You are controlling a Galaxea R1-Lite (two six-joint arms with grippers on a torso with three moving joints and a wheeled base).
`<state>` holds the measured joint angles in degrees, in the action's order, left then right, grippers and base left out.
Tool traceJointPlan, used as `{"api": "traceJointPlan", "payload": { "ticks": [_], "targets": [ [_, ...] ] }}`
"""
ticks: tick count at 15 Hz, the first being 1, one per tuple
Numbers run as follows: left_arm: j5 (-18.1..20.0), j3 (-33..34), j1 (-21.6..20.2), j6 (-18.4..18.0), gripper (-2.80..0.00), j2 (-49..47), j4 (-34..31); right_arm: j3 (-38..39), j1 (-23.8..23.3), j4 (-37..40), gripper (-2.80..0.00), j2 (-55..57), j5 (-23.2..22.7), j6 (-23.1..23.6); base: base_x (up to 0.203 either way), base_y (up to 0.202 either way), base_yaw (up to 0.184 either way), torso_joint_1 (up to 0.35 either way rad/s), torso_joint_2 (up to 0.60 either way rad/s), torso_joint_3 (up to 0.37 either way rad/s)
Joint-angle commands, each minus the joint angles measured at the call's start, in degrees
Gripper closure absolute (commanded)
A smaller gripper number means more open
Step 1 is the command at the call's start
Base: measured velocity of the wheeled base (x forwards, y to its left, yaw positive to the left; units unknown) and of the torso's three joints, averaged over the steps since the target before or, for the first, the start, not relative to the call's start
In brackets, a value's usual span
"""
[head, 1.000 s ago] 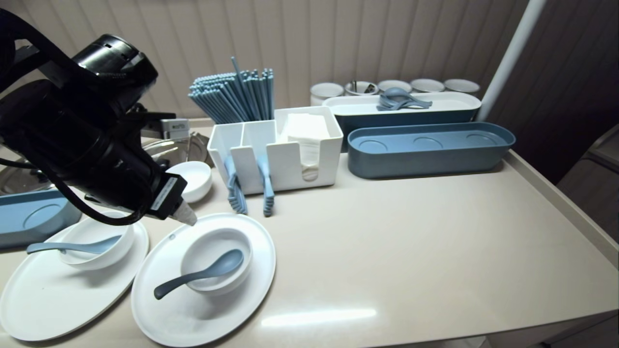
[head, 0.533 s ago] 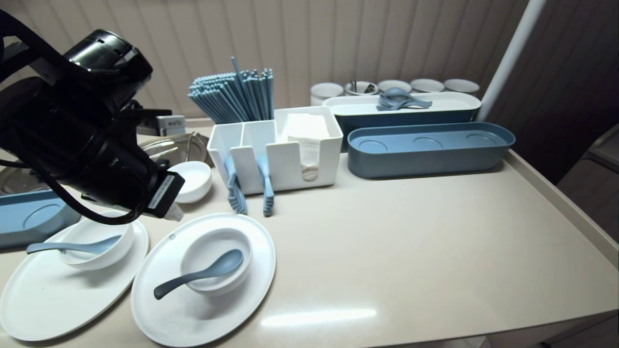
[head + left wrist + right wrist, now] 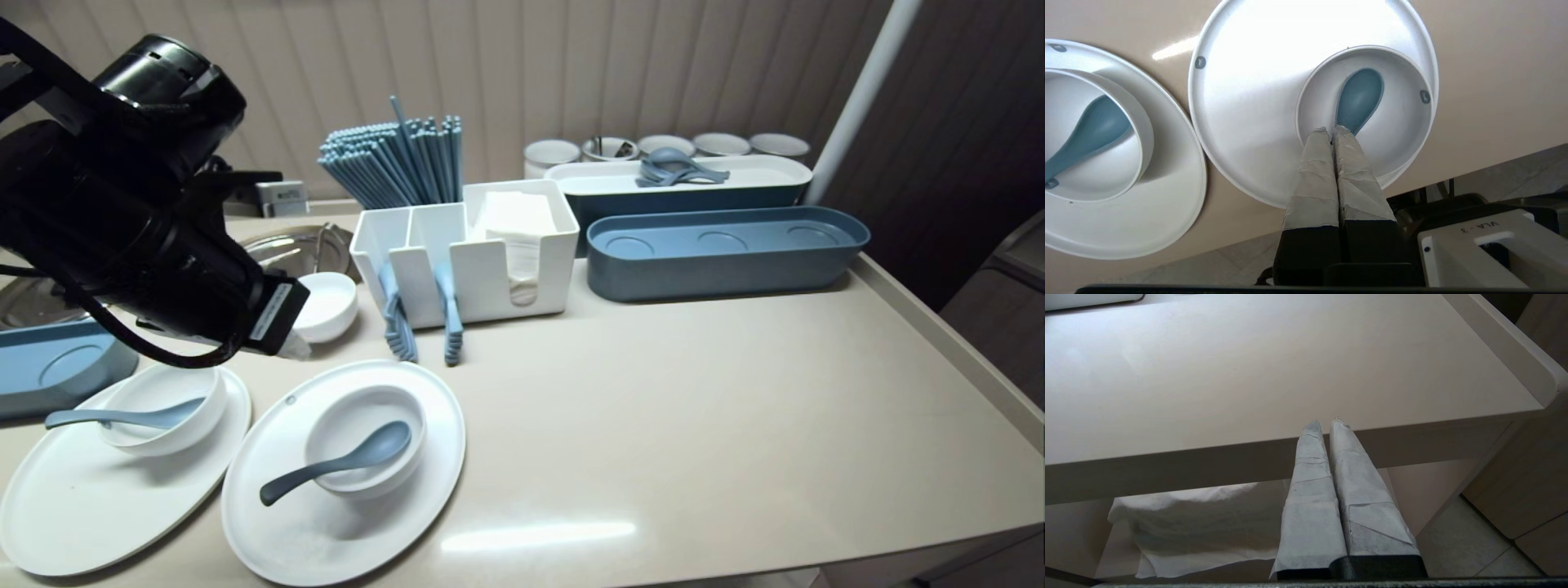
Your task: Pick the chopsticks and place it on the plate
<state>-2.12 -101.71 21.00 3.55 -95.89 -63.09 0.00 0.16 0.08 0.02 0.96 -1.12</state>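
Two white plates lie at the table's front left. The right plate (image 3: 269, 523) carries a white bowl (image 3: 365, 457) with a blue spoon (image 3: 343, 464) resting in it, handle over the rim. The left plate (image 3: 73, 506) has its own bowl (image 3: 159, 408) and spoon (image 3: 122, 418). My left gripper (image 3: 295, 349) hangs shut and empty above the right plate. In the left wrist view its closed tips (image 3: 1331, 130) cover the handle of the spoon (image 3: 1359, 98) far below. My right gripper (image 3: 1327, 422) is shut and parked low, in front of the table's edge.
A white caddy (image 3: 473, 253) with blue chopsticks (image 3: 400, 159), napkins and forks stands mid-table. Blue trays (image 3: 722, 249) and cups are behind on the right. A small white bowl (image 3: 326, 302), a metal lid (image 3: 302, 245) and another blue tray (image 3: 49, 363) sit by my left arm.
My left arm has barely moved and is still above the right plate. Bowls, spoons and plates have stayed where they were.
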Motion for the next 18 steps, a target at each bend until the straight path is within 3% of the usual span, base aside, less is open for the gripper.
{"api": "traceJointPlan", "payload": {
  "ticks": [1,11,15,18],
  "targets": [
    [-0.1,0.3,-0.3,0.7,0.0,0.6,0.4,0.0,0.0,0.0,0.0,0.0,0.0,0.0,0.0,0.0,0.0,0.0,0.0,0.0],
    [0.0,0.3,-0.5,2.4,0.0,0.3,1.3,0.0,0.0,0.0,0.0,0.0,0.0,0.0,0.0,0.0,0.0,0.0,0.0,0.0],
    [-0.3,1.2,-0.5,5.8,0.0,1.5,6.7,0.0,0.0,0.0,0.0,0.0,0.0,0.0,0.0,0.0,0.0,0.0,0.0,0.0],
    [-0.4,6.5,-0.6,6.2,0.0,3.5,17.1,0.0,0.0,0.0,0.0,0.1,0.0,0.0,0.0,0.0,0.0,0.0,0.0,0.0]
  ]
}}
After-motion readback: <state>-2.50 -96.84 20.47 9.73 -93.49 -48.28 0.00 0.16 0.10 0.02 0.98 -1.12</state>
